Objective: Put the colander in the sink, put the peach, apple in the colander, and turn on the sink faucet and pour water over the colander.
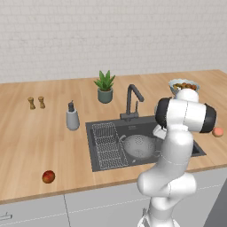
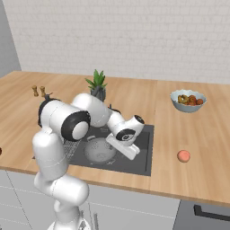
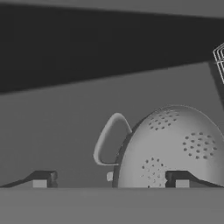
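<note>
Colander (image 3: 175,148) sits domed in the sink (image 1: 146,159); the hand (image 3: 111,179) hovers just over it, spread wide, gripping nothing

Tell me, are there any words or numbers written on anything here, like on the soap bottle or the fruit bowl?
No readable text: none of the views shows a word, number, label or sign.
Soap dispenser: plain grey, no label.
Fruit bowl: plain, no writing.
Colander: just small holes, no brand mark.
Sink faucet: plain dark grey, no markings.
</note>
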Motion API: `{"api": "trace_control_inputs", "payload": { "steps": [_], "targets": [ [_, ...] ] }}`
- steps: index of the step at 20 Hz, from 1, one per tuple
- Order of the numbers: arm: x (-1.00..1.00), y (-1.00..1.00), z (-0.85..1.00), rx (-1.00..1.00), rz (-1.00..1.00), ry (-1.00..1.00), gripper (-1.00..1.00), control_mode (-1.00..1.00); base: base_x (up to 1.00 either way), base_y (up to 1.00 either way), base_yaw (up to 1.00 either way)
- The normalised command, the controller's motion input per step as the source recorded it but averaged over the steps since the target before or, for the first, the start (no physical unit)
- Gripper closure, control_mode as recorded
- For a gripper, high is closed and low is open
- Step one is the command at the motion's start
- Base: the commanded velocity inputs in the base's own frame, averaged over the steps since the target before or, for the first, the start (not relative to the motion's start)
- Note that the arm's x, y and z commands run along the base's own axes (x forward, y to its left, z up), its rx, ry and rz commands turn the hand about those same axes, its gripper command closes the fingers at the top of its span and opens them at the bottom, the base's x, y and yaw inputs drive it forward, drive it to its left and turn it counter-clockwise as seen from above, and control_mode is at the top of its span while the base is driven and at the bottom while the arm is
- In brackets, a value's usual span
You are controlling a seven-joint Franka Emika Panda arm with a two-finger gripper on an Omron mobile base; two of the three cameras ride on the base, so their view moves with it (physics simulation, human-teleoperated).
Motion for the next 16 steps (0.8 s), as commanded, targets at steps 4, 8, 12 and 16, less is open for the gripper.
{"api": "trace_control_inputs", "payload": {
  "steps": [4,8,12,16],
  "targets": [
    [-0.14,-0.22,0.63,0.00,-0.05,-0.03,-1.00,-1.00,0.00,0.00,0.00],
    [-0.16,-0.22,0.70,-0.02,-0.14,-0.01,-1.00,-1.00,0.00,0.00,0.00],
    [-0.33,-0.27,0.64,-0.04,-0.17,-0.07,-1.00,-1.00,0.00,0.00,0.00],
    [-0.35,-0.35,0.57,-0.08,-0.25,0.00,-1.00,-1.00,0.00,0.00,0.00]
  ]
}}
